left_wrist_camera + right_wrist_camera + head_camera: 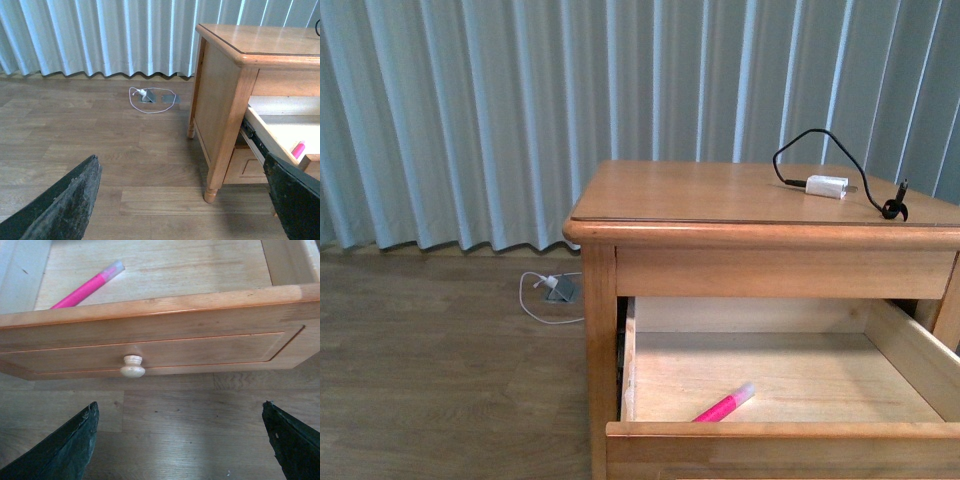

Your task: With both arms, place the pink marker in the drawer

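The pink marker (725, 404) lies slantwise on the bottom of the open drawer (780, 438), close behind its front board. The right gripper (179, 405) hangs outside that front board, lower than the round knob (132, 366), jaws spread wide and empty, apart from the marker. The left gripper (180, 160), also splayed and holding nothing, hovers over the wood floor (100, 130) off the nightstand's (720, 200) left side.
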Robot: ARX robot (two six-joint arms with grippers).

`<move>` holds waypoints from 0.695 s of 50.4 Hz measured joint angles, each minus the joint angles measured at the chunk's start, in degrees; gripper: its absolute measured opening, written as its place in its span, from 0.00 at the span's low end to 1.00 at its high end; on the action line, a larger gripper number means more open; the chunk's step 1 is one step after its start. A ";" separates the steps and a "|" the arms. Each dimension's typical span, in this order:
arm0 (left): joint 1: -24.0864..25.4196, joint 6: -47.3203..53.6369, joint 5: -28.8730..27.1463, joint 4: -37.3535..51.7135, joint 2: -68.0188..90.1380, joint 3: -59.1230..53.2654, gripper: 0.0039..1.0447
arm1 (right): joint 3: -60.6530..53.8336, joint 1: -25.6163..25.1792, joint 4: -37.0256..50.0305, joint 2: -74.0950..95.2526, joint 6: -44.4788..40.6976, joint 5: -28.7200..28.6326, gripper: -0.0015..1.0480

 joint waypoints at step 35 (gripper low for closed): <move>0.00 0.00 0.00 0.00 0.00 0.00 0.95 | 20.46 -0.11 26.21 42.45 -0.55 5.75 0.92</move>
